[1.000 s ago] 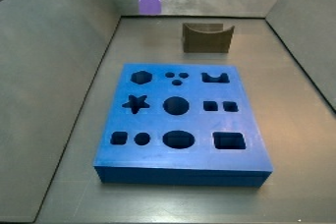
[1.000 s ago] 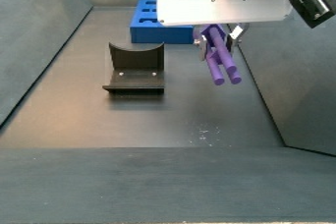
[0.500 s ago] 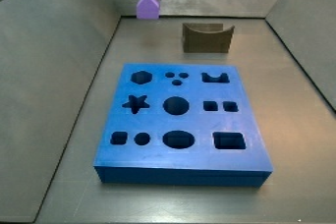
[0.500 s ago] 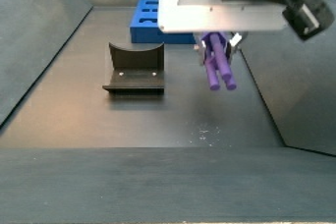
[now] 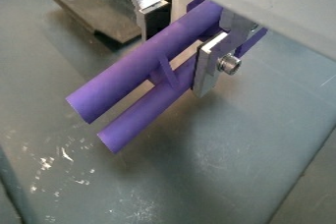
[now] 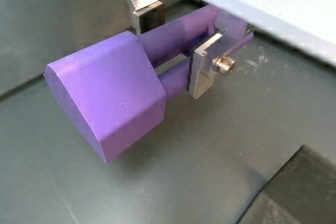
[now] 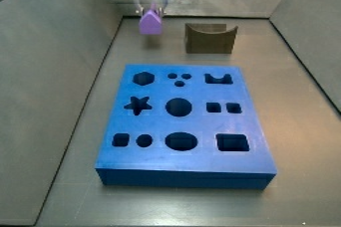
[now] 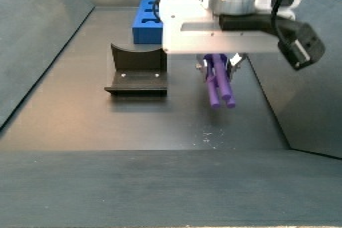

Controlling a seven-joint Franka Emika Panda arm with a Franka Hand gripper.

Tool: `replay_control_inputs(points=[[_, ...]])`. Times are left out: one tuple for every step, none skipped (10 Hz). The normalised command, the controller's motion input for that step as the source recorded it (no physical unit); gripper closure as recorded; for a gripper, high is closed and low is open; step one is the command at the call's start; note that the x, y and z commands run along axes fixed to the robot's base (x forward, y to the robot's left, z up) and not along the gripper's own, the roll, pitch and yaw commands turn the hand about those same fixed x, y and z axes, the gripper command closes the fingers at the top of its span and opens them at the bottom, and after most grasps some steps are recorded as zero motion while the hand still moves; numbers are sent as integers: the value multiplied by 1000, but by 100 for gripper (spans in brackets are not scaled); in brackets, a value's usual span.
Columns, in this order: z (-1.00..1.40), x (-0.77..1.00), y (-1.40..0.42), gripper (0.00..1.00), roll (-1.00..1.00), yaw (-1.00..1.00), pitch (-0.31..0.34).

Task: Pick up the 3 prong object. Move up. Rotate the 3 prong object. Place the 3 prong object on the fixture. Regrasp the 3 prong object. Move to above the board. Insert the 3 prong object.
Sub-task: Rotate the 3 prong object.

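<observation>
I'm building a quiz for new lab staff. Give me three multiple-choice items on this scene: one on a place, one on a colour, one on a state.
1. Where is the 3 prong object?
A. in the fixture's notch
B. between the hand's fingers, off the floor
C. in a board hole

2. What colour is the board?
A. blue
B. red
C. green

3. What does the fixture hold?
A. the purple piece
B. a screw
C. nothing

Key: B, the hand is shut on the piece in both wrist views; A, a side view shows it blue; C, its notch is bare in both side views.

Dark grey floor, grey walls
</observation>
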Motion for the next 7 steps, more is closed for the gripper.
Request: replay_control_inputs(points=[[-725,43,6,100,160,10,6],[-607,43,1,100,181,13,4],[-524,43,-1,100,196,12,4],[-429,44,-2,100,213,15,2],[-362,49,-4,100,222,17,8],[-287,48,-5,100,231,21,8],[-250,47,-4,100,230,21,8]])
